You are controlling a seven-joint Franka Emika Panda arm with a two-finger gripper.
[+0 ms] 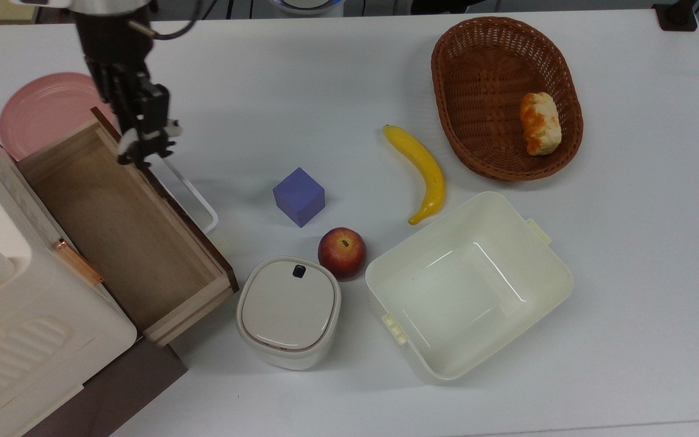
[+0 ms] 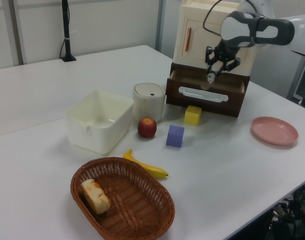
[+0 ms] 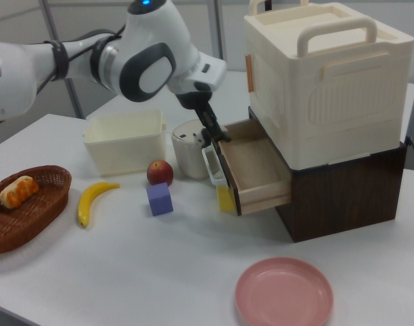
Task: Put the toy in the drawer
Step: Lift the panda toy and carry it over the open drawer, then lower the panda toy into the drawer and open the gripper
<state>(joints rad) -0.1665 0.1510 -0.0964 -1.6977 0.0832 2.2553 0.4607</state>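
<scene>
The toy point(image 1: 125, 144) is a tiny black-and-white figure pinched between the fingers of my gripper point(image 1: 142, 150), mostly hidden by them. The gripper is shut on it and hangs above the dark front edge of the open drawer point(image 1: 113, 237), near the far end of that edge in the top view. In the left view the gripper point(image 2: 211, 81) holds the toy point(image 2: 210, 78) just over the drawer point(image 2: 192, 79), above its white loop handle point(image 2: 202, 94). In the right view the gripper point(image 3: 216, 134) is at the drawer's point(image 3: 254, 170) front rim.
On the table lie a purple cube point(image 1: 299, 196), an apple point(image 1: 341, 252), a banana point(image 1: 422, 172), a lidded white container point(image 1: 289, 311) and a cream tub point(image 1: 468, 291). A wicker basket point(image 1: 483, 67) holds bread point(image 1: 540, 123). A pink plate point(image 1: 40, 112) sits beside the drawer; a yellow cube point(image 2: 193, 115) lies below its front.
</scene>
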